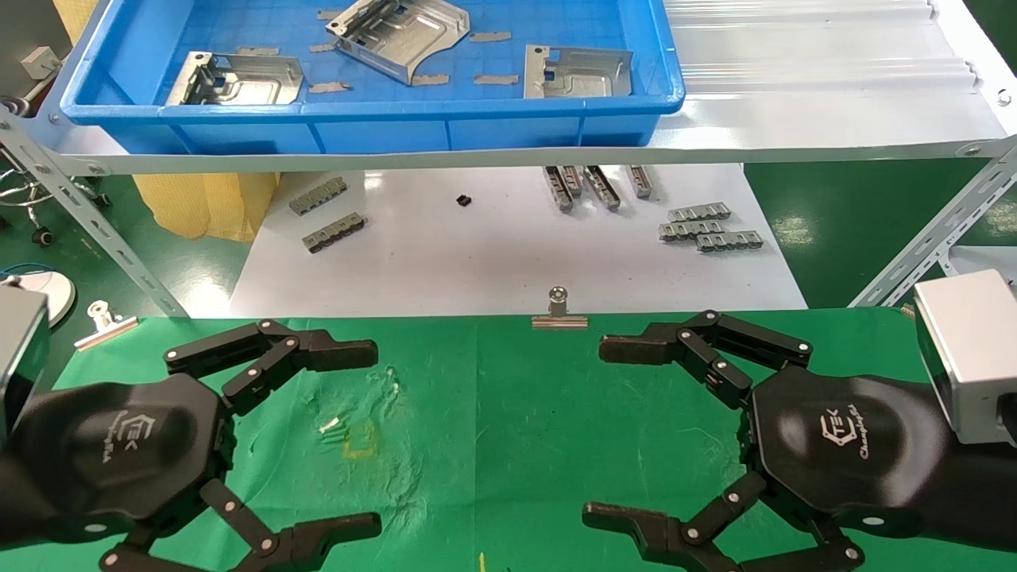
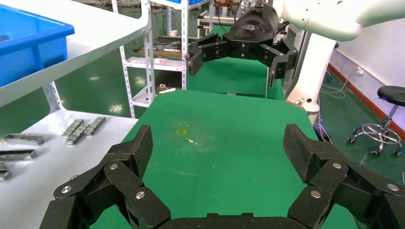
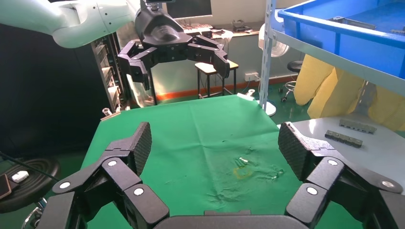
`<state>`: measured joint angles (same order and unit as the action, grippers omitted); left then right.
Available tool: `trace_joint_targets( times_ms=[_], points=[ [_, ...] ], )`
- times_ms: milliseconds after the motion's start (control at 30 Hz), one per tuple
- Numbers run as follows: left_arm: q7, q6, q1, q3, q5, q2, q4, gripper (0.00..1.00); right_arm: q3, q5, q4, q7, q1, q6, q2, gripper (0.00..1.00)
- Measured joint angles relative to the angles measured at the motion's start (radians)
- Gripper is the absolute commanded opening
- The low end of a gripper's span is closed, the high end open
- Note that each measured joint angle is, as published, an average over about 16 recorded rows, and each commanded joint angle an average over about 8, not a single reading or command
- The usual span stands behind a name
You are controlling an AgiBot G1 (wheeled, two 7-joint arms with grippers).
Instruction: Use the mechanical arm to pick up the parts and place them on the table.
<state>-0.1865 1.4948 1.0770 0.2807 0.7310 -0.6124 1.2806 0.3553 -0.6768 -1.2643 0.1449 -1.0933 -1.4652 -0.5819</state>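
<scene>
Three silver stamped parts lie in the blue tray [image 1: 381,131] on the upper shelf: one at the left [image 1: 237,79], one in the middle [image 1: 397,36], one at the right [image 1: 576,73]. My left gripper [image 1: 357,437] is open and empty above the green-cloth table [image 1: 508,429] at the left. My right gripper [image 1: 608,433] is open and empty above the cloth at the right. The two face each other. The left wrist view shows open empty jaws [image 2: 217,148] with the right gripper [image 2: 239,52] beyond. The right wrist view shows open empty jaws [image 3: 215,145] with the left gripper [image 3: 174,52] beyond.
A white sheet surface [image 1: 493,254] beyond the cloth holds several small grey toothed bars [image 1: 707,226]. A binder clip [image 1: 559,310] pins the cloth's far edge, another [image 1: 103,322] the left corner. Slanted shelf struts [image 1: 87,214] stand at both sides. The cloth has a yellow mark [image 1: 359,439].
</scene>
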Motion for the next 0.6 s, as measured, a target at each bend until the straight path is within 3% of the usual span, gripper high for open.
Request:
trace_joint_targets(
  times_ms=[600],
  points=[
    [0.0, -0.004, 0.011, 0.0, 0.005, -0.002, -0.001, 1.0, 0.0, 0.0, 0.0, 0.0, 0.0, 0.0, 0.0, 0.0]
  ],
)
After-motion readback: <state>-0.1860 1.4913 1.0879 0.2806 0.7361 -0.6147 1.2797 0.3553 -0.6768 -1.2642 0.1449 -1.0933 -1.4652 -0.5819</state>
